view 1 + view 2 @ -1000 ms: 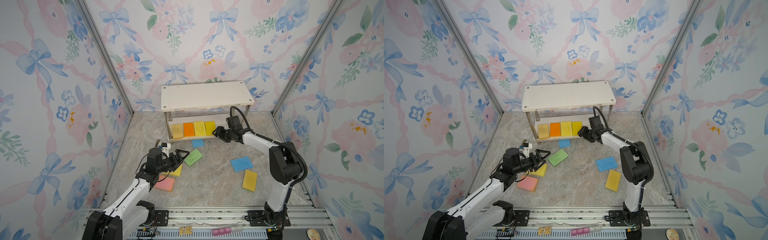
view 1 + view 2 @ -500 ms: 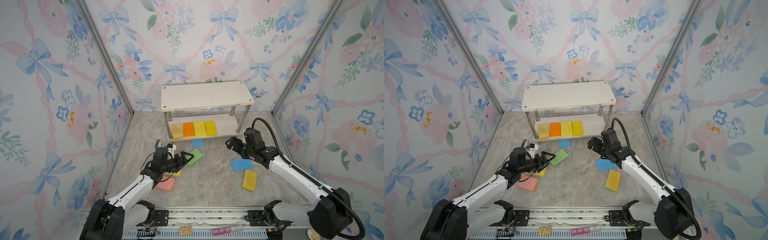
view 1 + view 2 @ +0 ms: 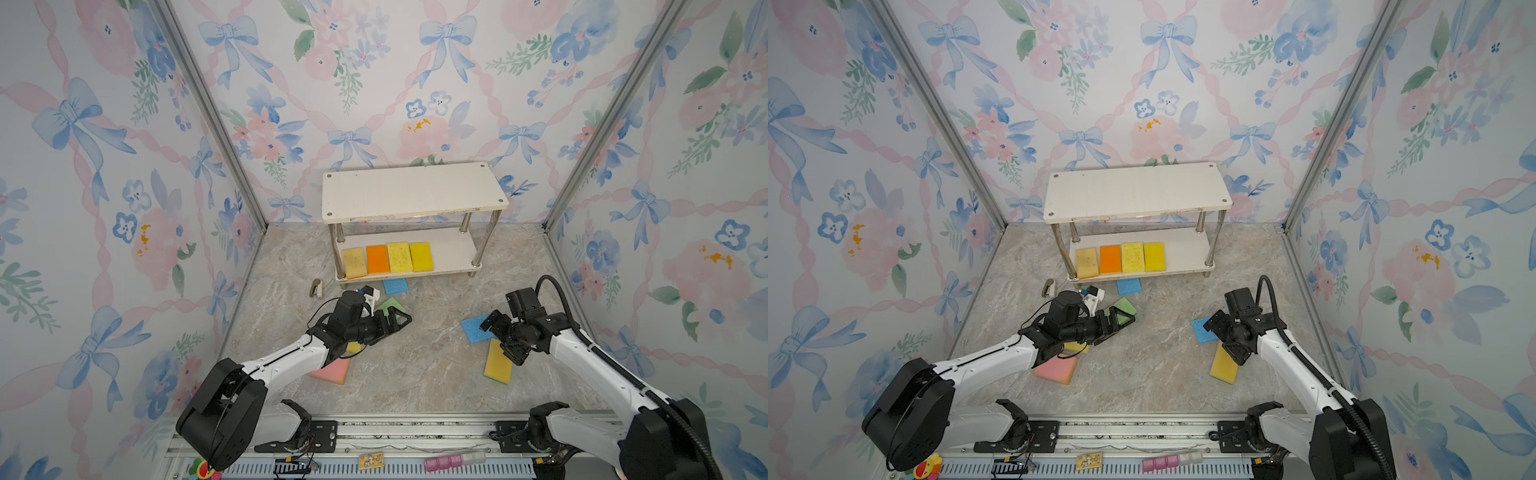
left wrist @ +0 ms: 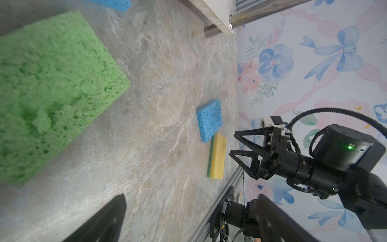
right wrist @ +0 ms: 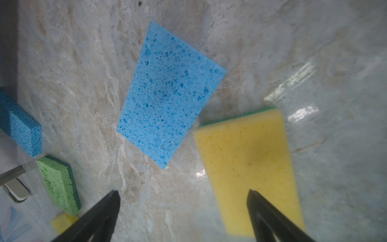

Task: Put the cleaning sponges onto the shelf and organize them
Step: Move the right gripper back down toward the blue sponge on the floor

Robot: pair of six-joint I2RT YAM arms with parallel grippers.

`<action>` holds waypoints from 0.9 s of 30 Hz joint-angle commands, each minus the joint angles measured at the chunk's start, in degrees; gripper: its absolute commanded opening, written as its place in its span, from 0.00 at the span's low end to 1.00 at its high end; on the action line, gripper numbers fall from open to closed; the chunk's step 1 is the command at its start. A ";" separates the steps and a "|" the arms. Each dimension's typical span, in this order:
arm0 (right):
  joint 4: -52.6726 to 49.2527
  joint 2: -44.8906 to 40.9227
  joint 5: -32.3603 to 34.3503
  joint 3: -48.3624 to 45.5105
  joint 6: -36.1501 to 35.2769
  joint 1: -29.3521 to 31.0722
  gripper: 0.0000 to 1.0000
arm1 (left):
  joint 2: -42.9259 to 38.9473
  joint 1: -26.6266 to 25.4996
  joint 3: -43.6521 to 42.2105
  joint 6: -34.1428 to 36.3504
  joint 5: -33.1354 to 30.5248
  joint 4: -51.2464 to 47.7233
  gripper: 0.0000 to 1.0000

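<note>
1. My right gripper (image 5: 182, 193) hung empty over the floor with its jaws spread wide. One finger overlapped the yellow sponge (image 5: 247, 163), and the other stood over bare floor near a corner of the blue sponge (image 5: 167, 100).
2. These two sponges lay just beside each other. I judged that a clean pick needed the jaws centred on one alone, straddling its short width, so the neighbour was not dragged along.
3. Both were flat, so the tips probably had to reach the floor before closing, and closing had to be gentle, since foam yields.
4. My left gripper (image 3: 395, 322) was also spread and held nothing, just beside the green sponge (image 3: 390, 305) in front of the shelf (image 3: 453, 249).
5. The shelf's lower board held four sponges in a row: tan-yellow sponge (image 3: 354, 262), orange sponge (image 3: 377, 259) and two yellow ones. Free board lay to their right, and that looked like the next place.
6. A pink sponge (image 3: 332, 371) lay on the floor near my left arm.
</note>
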 commanded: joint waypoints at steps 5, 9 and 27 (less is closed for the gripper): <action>-1.43 2.04 0.91 2.20 -2.87 -5.90 0.98 | -3.18 -0.22 -1.57 0.42 -1.20 1.29 0.98; 1.57 5.26 0.12 3.81 -6.05 -7.42 0.98 | -3.86 0.08 -1.67 0.49 -0.92 1.08 0.98; 12.00 18.52 -2.39 6.11 -9.23 -8.50 0.99 | -9.46 4.89 -4.32 0.05 0.15 -1.93 0.98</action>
